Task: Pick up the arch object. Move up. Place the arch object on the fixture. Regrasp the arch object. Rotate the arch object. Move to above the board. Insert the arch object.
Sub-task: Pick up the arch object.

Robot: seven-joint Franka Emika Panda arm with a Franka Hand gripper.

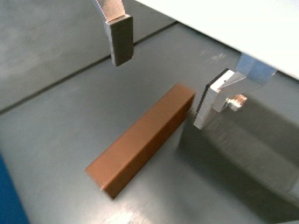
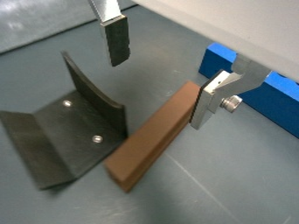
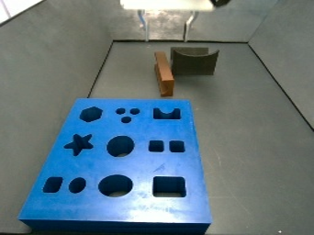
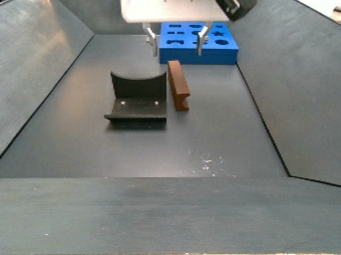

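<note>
In a side view the board (image 3: pixel 117 161) fills the near floor, a blue slab cut with star, hexagon, round, square and arch-like holes; its near edge runs close to the picture's lower border. Beyond it the arch (image 3: pixel 162 72) lies flat on the grey floor, an orange-brown bar set lengthwise away from the board and apart from it. Just beside the bar's far end stands the fixture (image 3: pixel 196 61), dark with a curved wall; whether the two touch cannot be told from here.

In a side view from the opposite end the fixture (image 4: pixel 138 100) comes nearest, its base plate and curved back plain, with the arch (image 4: pixel 177 85) just to one side of it and the board (image 4: pixel 200 42) farthest, partly hidden behind the pincer (image 4: pixel 173 40).

The pincer (image 3: pixel 168 27) hangs above the arch's middle, open and holding nothing; its body is cut off by the top border in both side views. In both wrist views the two fingers (image 1: pixel 121 39) stand wide apart above the floor, the arch (image 2: pixel 156 135) lying below and between them, one finger (image 2: pixel 215 99) close by its edge. The fingers' upper parts are cropped.
</note>
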